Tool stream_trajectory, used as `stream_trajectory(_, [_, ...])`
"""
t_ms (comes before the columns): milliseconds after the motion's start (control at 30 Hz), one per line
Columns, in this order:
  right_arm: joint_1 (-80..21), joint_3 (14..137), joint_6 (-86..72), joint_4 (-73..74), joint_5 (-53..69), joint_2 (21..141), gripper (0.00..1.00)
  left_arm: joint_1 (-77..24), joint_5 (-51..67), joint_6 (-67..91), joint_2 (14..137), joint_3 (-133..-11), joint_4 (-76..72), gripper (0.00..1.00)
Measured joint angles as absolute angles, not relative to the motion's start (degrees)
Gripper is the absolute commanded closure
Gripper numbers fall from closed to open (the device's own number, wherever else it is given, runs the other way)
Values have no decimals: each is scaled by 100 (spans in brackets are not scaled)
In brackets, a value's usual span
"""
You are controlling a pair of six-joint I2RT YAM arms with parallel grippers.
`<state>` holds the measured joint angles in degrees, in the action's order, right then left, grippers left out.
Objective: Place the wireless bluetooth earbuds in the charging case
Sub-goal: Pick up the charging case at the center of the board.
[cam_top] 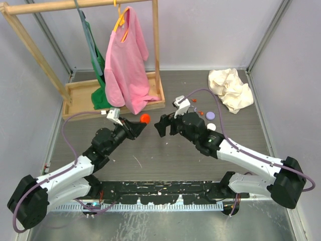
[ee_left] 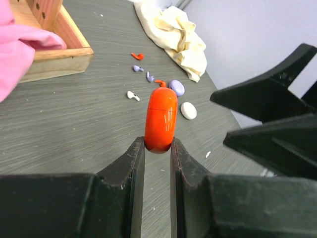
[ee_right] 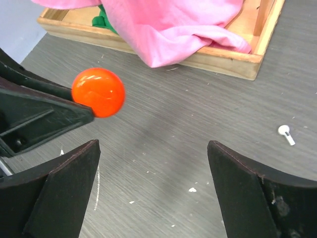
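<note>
At left pincer point(ee_left: 157, 145) tips, case point(ee_left: 161, 114) rim

red charging case point(ee_left: 161, 119) held aloft (closed), tiny earbuds point(ee_left: 132, 95) scattered beyond it

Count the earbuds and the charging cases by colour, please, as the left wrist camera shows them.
Red earbuds: 2
Lilac earbuds: 2
White earbud: 1
Red charging case: 1
Lilac charging case: 1
White charging case: 1
Total: 8
</note>
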<state>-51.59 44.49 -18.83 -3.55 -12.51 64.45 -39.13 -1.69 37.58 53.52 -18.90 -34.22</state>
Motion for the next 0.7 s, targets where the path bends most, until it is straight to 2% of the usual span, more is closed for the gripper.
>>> stream_trajectory(300, [-3492, 4034, -1509, -707, 781, 5957, 7, -3280, 1109, 3647, 4995, -1892, -3103, 100])
stream_trajectory(700, [-3288, 3879, -1518, -1761, 3511, 6040, 16, -3223, 2630, 3819, 5074, -1905, -3726, 100])
